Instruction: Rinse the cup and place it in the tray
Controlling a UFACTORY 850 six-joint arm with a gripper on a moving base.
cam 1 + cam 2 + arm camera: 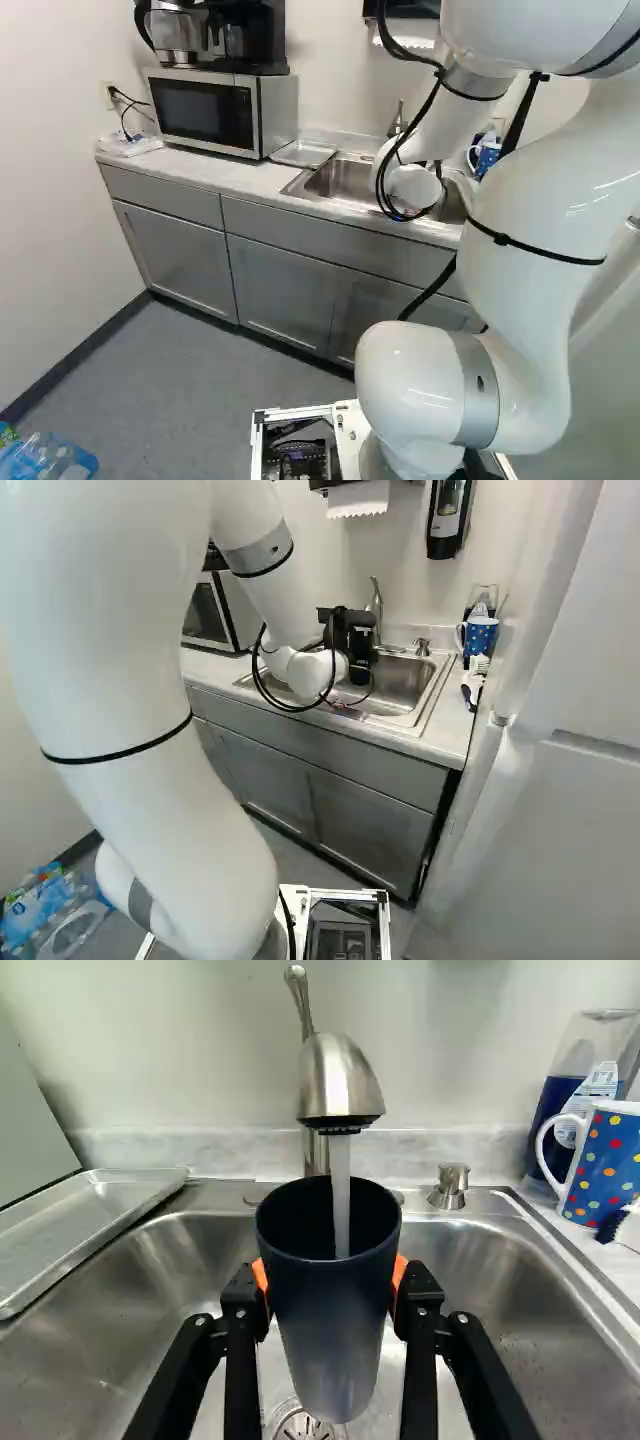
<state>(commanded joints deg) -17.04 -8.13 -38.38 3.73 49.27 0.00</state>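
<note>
The claw point(330, 1280) pinches the dark cup point(328, 1335) mouth-up beneath the faucet point(335, 1078), presumably so the running water point(341, 1195) rinses its interior.

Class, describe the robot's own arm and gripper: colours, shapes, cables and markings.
The arm is glossy white, with thick rounded tubular sections and bulbous joints banded in grey. Black ties circle it, and loose black cables loop near the wrist. The gripper is black, with two slim linkage-style fingers, small silvery screws and orange pads.
</note>
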